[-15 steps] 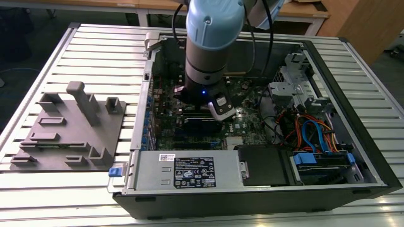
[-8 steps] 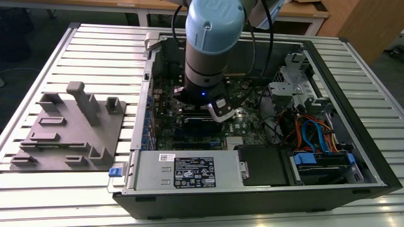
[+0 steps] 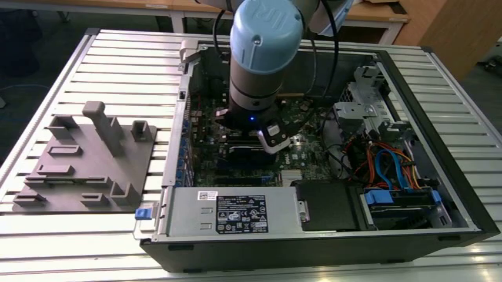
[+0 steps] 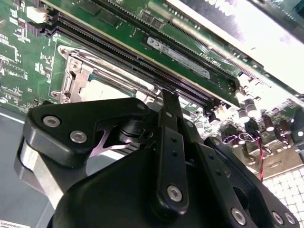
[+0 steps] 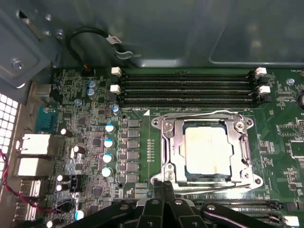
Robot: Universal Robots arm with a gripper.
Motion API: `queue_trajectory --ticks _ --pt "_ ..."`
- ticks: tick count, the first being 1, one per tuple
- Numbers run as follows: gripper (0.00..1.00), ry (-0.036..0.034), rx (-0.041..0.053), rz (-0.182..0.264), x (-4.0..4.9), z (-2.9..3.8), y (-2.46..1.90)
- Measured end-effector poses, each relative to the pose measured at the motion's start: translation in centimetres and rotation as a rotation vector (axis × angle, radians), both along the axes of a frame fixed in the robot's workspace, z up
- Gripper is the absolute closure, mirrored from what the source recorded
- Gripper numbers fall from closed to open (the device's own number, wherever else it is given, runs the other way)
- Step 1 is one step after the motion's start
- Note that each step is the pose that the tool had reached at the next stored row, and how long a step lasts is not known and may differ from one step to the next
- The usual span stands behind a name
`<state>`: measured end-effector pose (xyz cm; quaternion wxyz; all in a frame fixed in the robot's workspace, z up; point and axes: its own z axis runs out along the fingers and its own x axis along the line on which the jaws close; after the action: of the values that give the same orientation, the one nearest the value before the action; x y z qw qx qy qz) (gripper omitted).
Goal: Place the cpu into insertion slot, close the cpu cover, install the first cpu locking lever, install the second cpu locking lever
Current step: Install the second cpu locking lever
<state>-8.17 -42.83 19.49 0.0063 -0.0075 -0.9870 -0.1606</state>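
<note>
Black gripper (image 4: pixel 168 97) body sits closest to the lens in the second wrist view. Its fingers are pressed together into one narrow tip with nothing seen between them, and that tip sits right at the rim of the insertion slot (image 5: pixel 190 175). In the first wrist view the gripper (image 5: pixel 165 186) tip touches or nearly touches the socket edge on the lower side; can't tell which.

Exterior view, big to small:
- Slatted table (image 3: pixel 117 53) under everything.
- Open computer case (image 3: pixel 439 88) lying on its side, centre.
- Arm (image 3: pixel 263 53) comes down from 12 o'clock into the case, over the motherboard (image 3: pixel 235 158).
- Grey fixture plate (image 3: pixel 79 170) at 9 o'clock of the case, apart from it.
- Power supply (image 3: pixel 235 214) at 6 o'clock inside the case.
- Drive cage (image 3: pixel 365 103) with blue and orange cables at 3 o'clock.

Socket area, first wrist view:
- The cpu (image 5: pixel 204 149) is seated in the slot, pale metal top facing up.
- The cpu cover (image 5: pixel 170 142) is down flat around it, chip showing through the window.
- A thin wire lever (image 5: pixel 204 114) runs along the cover edge beside the memory slots; can't tell if it is latched.

Second wrist view has the cpu (image 4: pixel 102 83) just past the gripper's knuckle.
</note>
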Motion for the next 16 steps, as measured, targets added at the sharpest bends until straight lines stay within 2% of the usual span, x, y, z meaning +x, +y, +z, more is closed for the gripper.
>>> queue_trajectory --ticks 2,10,16 --pt "0.9 0.0 0.0082 0.0 -0.01 -0.08 0.0" --pt "0.9 0.0 0.031 0.0 -0.02 -0.37 0.0" --pt "0.9 0.0001 0.0398 0.0 -0.2 -0.6 -0.01"
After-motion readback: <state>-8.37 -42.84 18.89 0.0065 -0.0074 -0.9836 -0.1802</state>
